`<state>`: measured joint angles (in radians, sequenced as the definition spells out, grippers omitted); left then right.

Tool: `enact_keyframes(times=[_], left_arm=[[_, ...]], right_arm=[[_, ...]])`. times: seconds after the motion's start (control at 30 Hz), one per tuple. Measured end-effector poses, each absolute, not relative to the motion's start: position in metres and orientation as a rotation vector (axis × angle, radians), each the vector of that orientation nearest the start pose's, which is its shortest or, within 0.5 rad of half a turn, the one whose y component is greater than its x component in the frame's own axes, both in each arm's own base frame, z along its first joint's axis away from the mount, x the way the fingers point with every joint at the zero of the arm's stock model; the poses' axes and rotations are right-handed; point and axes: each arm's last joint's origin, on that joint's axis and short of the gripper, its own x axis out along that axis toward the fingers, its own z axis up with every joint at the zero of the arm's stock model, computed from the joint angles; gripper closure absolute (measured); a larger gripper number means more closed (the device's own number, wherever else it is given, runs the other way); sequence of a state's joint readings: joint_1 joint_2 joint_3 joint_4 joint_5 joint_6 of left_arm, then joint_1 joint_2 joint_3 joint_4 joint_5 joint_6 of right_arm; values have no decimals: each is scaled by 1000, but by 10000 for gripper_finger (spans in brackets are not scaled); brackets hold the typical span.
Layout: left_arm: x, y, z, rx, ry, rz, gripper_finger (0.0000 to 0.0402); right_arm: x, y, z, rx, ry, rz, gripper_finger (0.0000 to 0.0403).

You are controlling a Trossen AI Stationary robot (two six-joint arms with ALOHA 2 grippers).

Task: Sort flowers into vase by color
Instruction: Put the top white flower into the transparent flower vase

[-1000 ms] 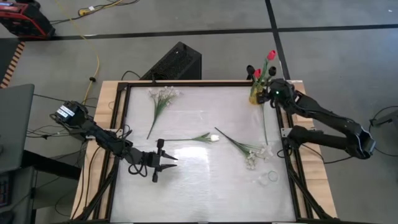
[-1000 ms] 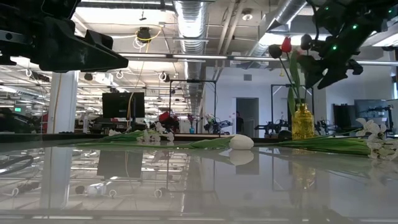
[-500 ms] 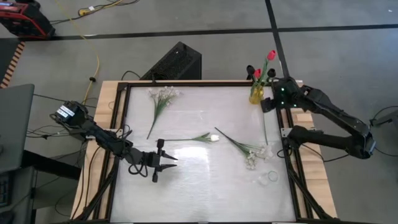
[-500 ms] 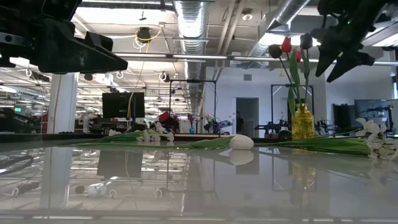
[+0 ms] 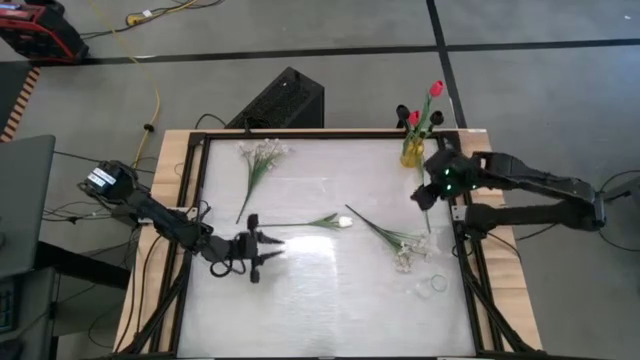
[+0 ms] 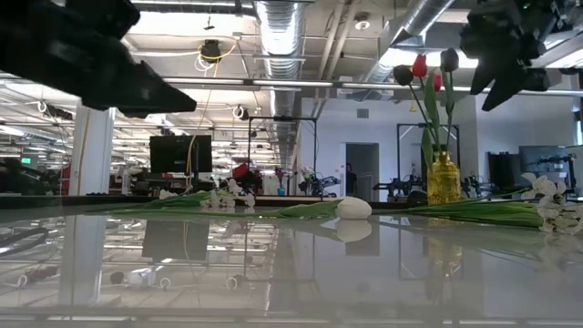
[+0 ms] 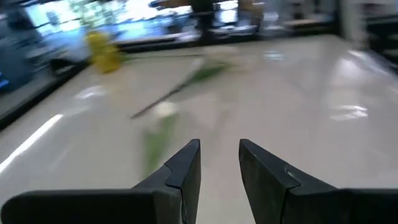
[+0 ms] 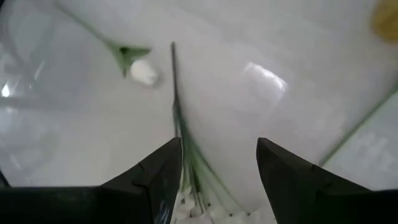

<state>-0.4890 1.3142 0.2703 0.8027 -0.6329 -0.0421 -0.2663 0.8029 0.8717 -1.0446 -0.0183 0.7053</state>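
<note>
A yellow vase (image 5: 411, 152) at the table's far right holds red and dark tulips (image 5: 421, 105). A white tulip (image 5: 343, 221) lies flat mid-table, stem toward the left. One sprig of tiny white blossoms (image 5: 262, 152) lies at the far left. Another sprig (image 5: 404, 250) lies near the right edge beside a bare green stem (image 5: 426, 215). My right gripper (image 5: 424, 196) hangs open above that stem, just nearer than the vase, pointing steeply down. My left gripper (image 5: 268, 247) hovers open and nearly level by the white tulip's stem end (image 7: 163, 111), with nothing between its fingers.
Clear glass pieces (image 5: 431, 283) lie near the right front corner. A dark frame (image 5: 300, 133) borders the glossy white tabletop. Black equipment (image 5: 280, 98) sits on the floor beyond the far edge. The table's near left quarter is bare.
My right gripper has drawn away from the vase's flowers toward the table's near edge and tipped steeply downward, staying open. My left gripper has moved slightly toward the table's far edge, turning a little. The flowers have not moved.
</note>
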Motion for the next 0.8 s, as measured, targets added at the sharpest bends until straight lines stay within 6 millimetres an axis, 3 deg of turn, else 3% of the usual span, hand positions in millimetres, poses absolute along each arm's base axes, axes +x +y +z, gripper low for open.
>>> enact_keyframes(times=[0.17,0.4,0.5,0.8], left_arm=[[197,-58,173,-73,297,344,302],[177,-4,195,-277,690,696,302],[169,12,191,-336,769,826,302],[172,47,164,-411,910,833,279]], right_arm=[[145,-13,272,698,887,-447,168],[167,11,253,590,900,-362,168],[176,20,248,558,905,-336,168],[190,35,237,486,950,-272,168]])
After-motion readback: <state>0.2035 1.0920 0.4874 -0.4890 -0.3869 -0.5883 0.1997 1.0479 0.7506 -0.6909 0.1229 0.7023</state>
